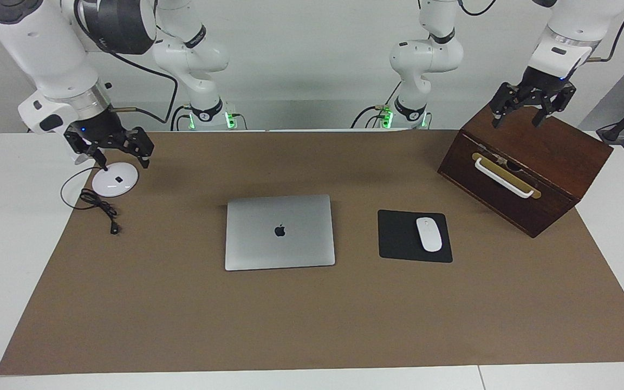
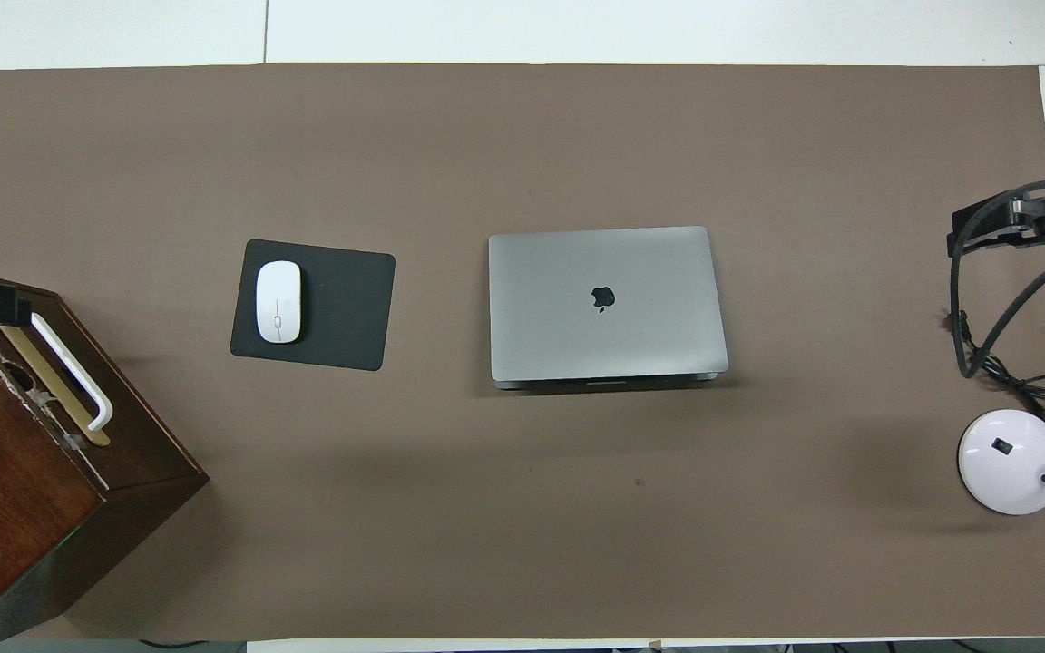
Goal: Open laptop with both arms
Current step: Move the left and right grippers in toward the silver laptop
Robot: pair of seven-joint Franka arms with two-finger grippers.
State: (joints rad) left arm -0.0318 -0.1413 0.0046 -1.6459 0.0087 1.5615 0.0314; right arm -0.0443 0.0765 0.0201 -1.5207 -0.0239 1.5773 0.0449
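Laptop (image 1: pixel 279 232) shut, flat mid-mat; both grippers up toward the mat's ends, neither touching it.

You've got the laptop's long axis running along the table's length, arm end to arm end, opening lip toward the robots, hinge edge toward the mat's farther edge. Left gripper (image 1: pixel 526 111) hangs over the wooden box (image 1: pixel 528 162), fingers spread, empty; right gripper (image 1: pixel 114 154) over bare mat inward of the lamp base (image 1: pixel 115 179), fingers apart, holding nothing. Left looks farther off, so it needs more reach inward. Only marking: dark Apple logo (image 1: pixel 280 231) on lid; no readable text. White mouse (image 1: pixel 429 234) on black mouse pad (image 1: pixel 398 235) sits beside it, toward left arm's end.
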